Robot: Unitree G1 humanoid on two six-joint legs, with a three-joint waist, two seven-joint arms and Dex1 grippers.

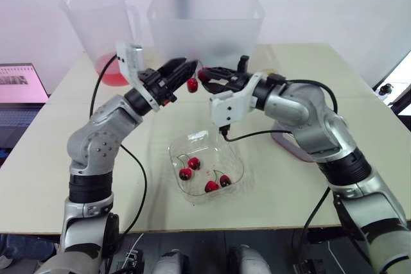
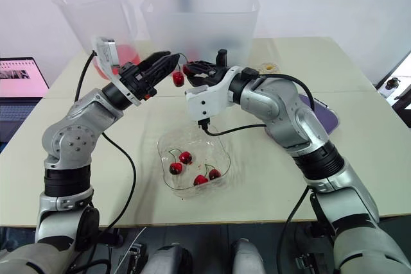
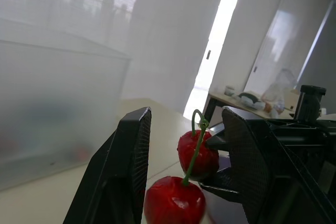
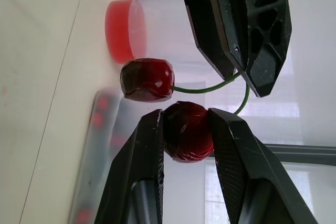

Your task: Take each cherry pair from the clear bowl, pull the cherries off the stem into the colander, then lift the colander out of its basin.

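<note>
A red cherry pair (image 1: 192, 85) joined by a green stem is held aloft, one cherry clamped in the right end effector (image 4: 186, 123), beyond the clear bowl (image 1: 236, 165) holding four more.

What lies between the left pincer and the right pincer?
A cherry pair: the right pincer clamps one cherry, the other hangs beside the left pincer, per the right wrist view.

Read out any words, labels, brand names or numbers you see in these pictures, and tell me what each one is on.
No text here can be read.
Laptop screen: something is displayed, but it is too small and blurred to read.
Pitcher, frosted tub, clear bowl: no lettering or markings visible on them.
</note>
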